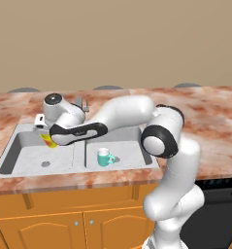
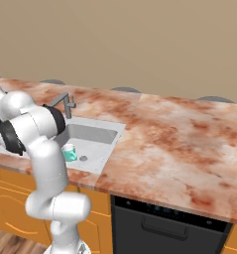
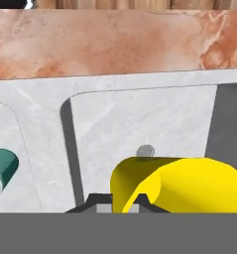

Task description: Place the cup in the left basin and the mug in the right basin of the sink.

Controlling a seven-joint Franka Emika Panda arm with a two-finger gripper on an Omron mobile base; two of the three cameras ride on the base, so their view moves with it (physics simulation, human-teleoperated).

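your gripper (image 1: 46, 137) hangs over the left basin (image 1: 25, 156) of the sink (image 1: 141, 163), and it is shut on the cup (image 1: 48, 140). in the left base view you can see just a bit of yellow peeking out under the hand, above the basin floor and not down on it. in the hand view the cup (image 3: 182, 184) is big and close, right by the two dark fingers (image 3: 97, 202), and it sticks out to one side of them. you see its open mouth and its inside, so it looks tipped over in the grip and not straight up. the fingers seem to pinch the thin wall near the rim, but the spot where they touch is mostly hidden, so you cannot be sure. below the cup is the grey floor with the small round drain (image 3: 146, 151). the cup looks small, light and hard. it will not squish. its side is smooth with no handle, so it could slip or swing in a thin pinch. when you let go it may roll, so it is best to go low first. the mug (image 1: 105, 157) stands up in the right basin (image 1: 117, 151), well apart from the cup, with its handle to the side. that part looks done. only the cup is left to put down.
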